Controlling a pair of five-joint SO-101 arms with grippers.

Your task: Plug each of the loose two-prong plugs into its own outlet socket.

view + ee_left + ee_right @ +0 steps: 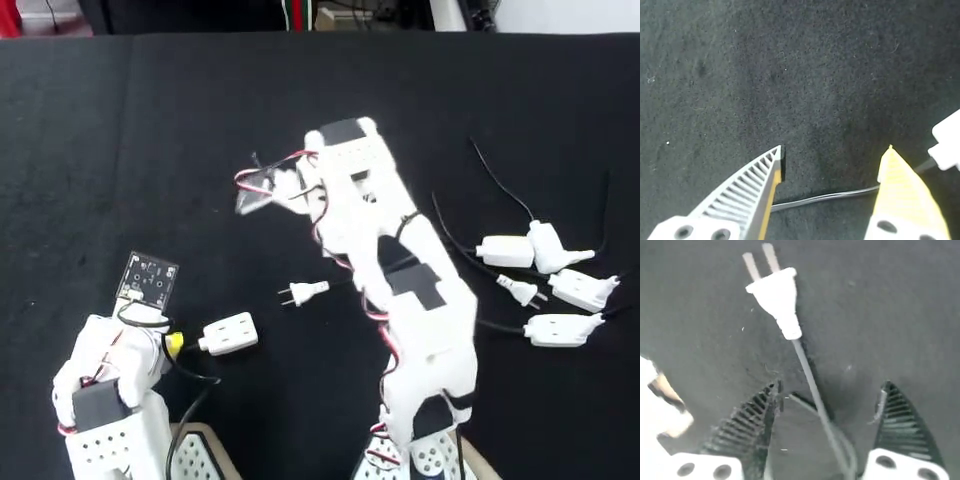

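Note:
A loose white two-prong plug [303, 292] lies mid-table with its prongs pointing left. The same plug [776, 292] lies ahead of my right gripper [827, 386], which is open and holds nothing. The plug's black cable [812, 385] runs back between the fingers. A white outlet socket [230, 333] lies left of the plug, and its corner [947, 142] sits just beside my open left gripper [835, 149]. A thin black cable [825, 197] crosses the cloth between the left fingers. A second loose plug [522, 290] lies at the right.
Several white outlet blocks and adapters [505, 250] [583, 288] [560, 328] lie clustered at the right with black cables trailing off. The right arm [400, 270] stretches over the middle of the black cloth. The left arm's base [105, 410] stands at the front left.

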